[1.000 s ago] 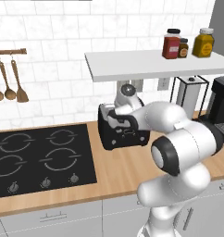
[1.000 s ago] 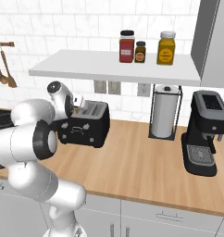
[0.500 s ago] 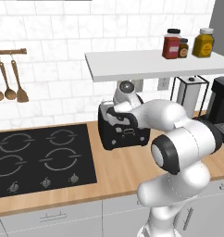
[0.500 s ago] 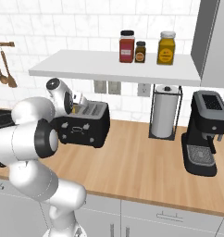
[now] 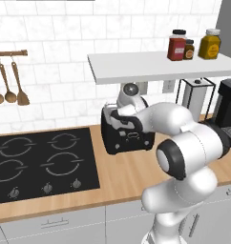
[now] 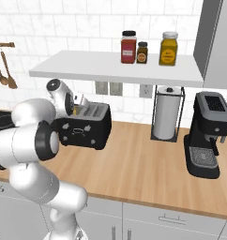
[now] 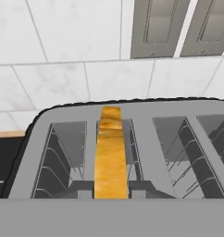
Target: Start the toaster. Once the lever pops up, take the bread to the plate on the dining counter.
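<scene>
In the left base view, the black toaster [image 5: 128, 136] stands on the wooden table [image 5: 122, 176], just to the right of the black hob [image 5: 41, 162] and below the white shelf [image 5: 155, 66]. The white arm bends over the toaster from the right, and its hand sits right above the toaster's top; I cannot tell from here how the jaws stand. Three jars [image 5: 177, 45] stand on the shelf, and spoons [image 5: 11, 86] hang from a rail on the tiled wall to the left.

In the right base view, the toaster [image 6: 87, 125] is at the left on the same table [image 6: 143, 168], with the arm's hand close over its left end. A paper towel roll [image 6: 167, 117] stands in a wire holder to the right, and a black coffee machine [image 6: 208, 133] is further right still.

In the hand view, the camera looks down on the toaster's grey top and slots [image 7: 132, 139]. The bread [image 7: 110, 152] stands on edge in the left pair of slots, its golden crust up, directly below the hand. The fingertips are visible at the bottom, closed on the bread from both sides. Two wall sockets [image 7: 153, 28] are on the tiles behind.
</scene>
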Robot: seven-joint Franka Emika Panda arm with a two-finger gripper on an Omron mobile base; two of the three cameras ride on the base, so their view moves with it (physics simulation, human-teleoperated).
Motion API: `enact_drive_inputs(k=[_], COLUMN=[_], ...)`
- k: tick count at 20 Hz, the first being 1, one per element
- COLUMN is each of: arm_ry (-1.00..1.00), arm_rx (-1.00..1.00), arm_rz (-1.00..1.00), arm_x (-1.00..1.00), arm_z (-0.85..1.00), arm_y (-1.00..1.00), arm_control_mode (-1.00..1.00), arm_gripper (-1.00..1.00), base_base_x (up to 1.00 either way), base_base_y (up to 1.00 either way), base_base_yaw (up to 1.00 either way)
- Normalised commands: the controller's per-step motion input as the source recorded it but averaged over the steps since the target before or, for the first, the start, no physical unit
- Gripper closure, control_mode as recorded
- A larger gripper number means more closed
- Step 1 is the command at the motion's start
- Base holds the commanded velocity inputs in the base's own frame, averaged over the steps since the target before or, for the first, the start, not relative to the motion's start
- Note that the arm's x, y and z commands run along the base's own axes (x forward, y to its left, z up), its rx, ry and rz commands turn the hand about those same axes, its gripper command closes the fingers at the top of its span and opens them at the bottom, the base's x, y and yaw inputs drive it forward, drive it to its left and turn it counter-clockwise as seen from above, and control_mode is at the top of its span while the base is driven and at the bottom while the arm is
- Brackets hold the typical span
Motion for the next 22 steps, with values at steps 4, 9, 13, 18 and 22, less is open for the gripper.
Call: enact_drive_inputs(k=[4,9,13,18,22], arm_ry=[-0.21,-0.28,-0.29,-0.19,0.05], arm_rx=[0.0,0.02,0.02,0.0,0.0], arm_rz=[0.0,0.0,0.0,-0.01,-0.11], arm_x=[-0.22,-0.28,-0.4,-0.75,-0.97], arm_z=[0.18,0.4,0.58,0.6,0.48], arm_y=[0.0,0.0,0.0,-0.08,-0.42], arm_control_mode=[-1.0,-1.0,-1.0,-1.0,-1.0], arm_gripper=[1.0,1.0,1.0,1.0,1.0], base_base_x=[0.0,0.0,0.0,0.0,0.0], base_base_y=[0.0,0.0,0.0,0.0,0.0], base_base_yaw=[0.0,0.0,0.0,0.0,0.0])
